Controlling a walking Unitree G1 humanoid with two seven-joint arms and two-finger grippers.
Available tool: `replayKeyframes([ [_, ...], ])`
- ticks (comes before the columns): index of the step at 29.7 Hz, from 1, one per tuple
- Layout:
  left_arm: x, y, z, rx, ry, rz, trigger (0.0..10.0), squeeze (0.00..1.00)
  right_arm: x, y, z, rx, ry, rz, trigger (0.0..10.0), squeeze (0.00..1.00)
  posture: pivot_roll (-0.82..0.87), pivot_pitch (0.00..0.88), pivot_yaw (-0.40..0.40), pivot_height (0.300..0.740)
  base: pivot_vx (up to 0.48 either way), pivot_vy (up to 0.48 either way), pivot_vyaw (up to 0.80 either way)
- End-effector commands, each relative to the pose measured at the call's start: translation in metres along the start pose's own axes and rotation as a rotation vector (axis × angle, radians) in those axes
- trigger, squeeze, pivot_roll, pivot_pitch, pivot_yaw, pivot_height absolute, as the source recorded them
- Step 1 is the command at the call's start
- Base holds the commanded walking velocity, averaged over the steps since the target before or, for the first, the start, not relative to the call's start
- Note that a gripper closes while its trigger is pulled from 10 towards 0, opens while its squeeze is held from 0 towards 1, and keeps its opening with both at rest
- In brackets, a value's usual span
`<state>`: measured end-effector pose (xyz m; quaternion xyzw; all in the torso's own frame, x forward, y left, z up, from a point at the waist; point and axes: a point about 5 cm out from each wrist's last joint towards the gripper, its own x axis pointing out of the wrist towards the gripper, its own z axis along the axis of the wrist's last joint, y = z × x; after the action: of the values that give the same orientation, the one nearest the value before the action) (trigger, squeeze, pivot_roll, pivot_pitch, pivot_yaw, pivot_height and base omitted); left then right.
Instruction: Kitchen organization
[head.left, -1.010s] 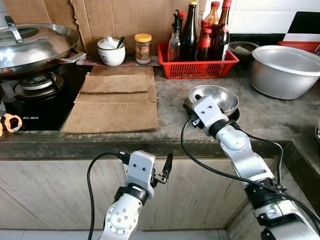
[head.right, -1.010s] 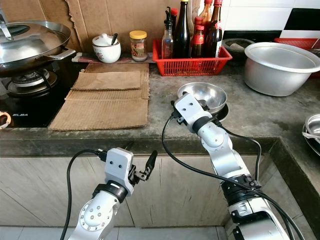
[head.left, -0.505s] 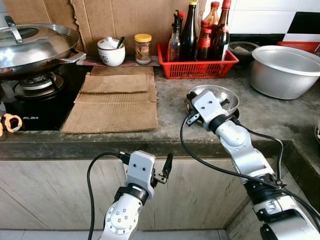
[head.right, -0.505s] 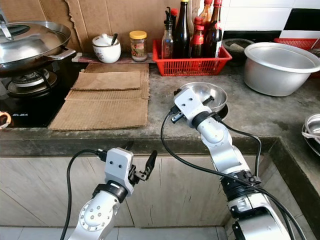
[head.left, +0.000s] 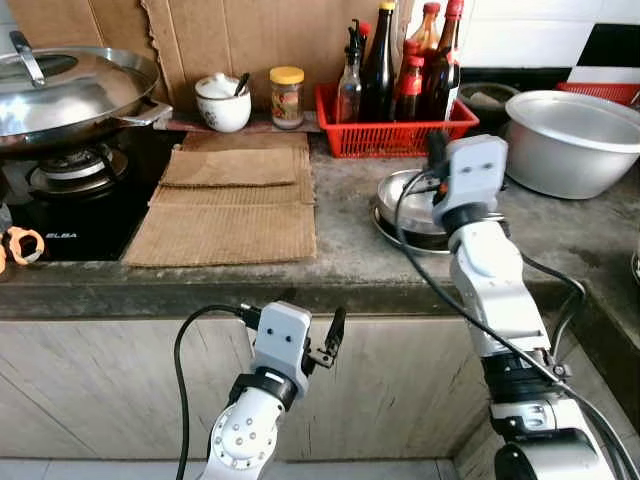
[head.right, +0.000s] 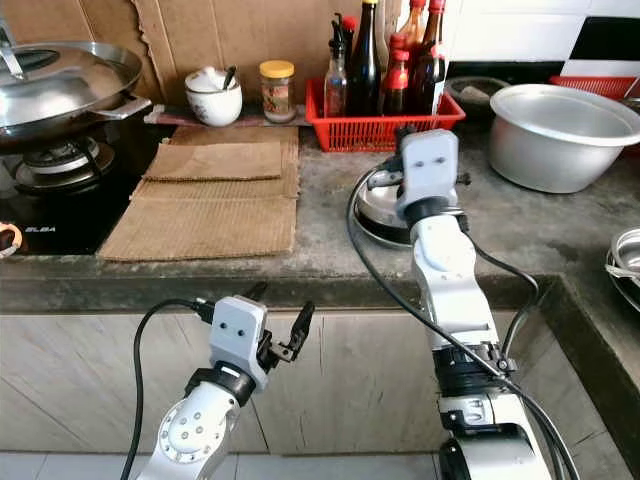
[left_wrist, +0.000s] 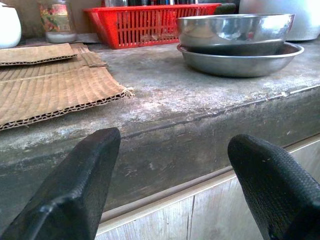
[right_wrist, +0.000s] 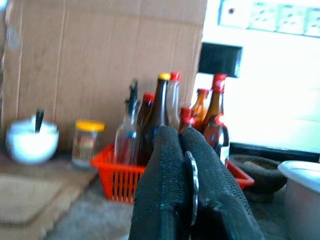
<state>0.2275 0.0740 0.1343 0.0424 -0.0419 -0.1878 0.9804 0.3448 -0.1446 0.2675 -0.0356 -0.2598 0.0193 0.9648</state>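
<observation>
We're lifting the right claw (right_wrist: 185, 165) off the steel bowl (head.left: 408, 190), fingers pressed together, empty. Bowl is now sitting in its plate (left_wrist: 240, 62) on the worktop (head.left: 340, 240), near the red basket (head.left: 395, 130). Left claw (left_wrist: 165, 185) is hanging open, low.

Bowl (left_wrist: 234, 31) nested in plate (left_wrist: 240, 59) on counter (head.left: 340, 235), basket of bottles (head.left: 395, 118) just behind, big pot (head.left: 575, 140) far right, cardboard sheets (head.left: 230, 195) left of bowl, jar (head.left: 286, 97) and sugar pot (head.left: 222, 102) behind those, wok (head.left: 70, 90) on stove (head.left: 70, 200) far left.
</observation>
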Motion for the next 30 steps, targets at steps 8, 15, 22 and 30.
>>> replayKeyframes([
  [8,0.001,0.002,0.000,0.002,-0.004,0.008,10.0,0.00,-0.027,-0.008,0.027,0.046,-0.067,-0.140,0.0,0.00,0.06,0.038,-0.033,0.740,0.000,0.000,0.00],
  [15,0.002,0.003,0.000,0.004,-0.004,0.006,10.0,0.00,-0.044,-0.033,0.032,-0.111,-0.062,-0.292,0.0,0.00,0.05,0.037,-0.024,0.740,0.000,0.000,0.00],
  [22,0.002,0.003,0.000,0.004,-0.005,0.002,10.0,0.00,-0.069,-0.032,0.018,-0.147,0.040,-0.276,0.0,0.00,0.05,0.038,-0.023,0.740,0.000,0.000,0.00],
  [30,0.002,0.004,-0.001,0.006,-0.007,-0.001,10.0,0.00,-0.094,-0.030,0.009,-0.154,0.122,-0.266,10.0,0.00,0.04,0.041,-0.016,0.740,0.000,0.000,0.00],
])
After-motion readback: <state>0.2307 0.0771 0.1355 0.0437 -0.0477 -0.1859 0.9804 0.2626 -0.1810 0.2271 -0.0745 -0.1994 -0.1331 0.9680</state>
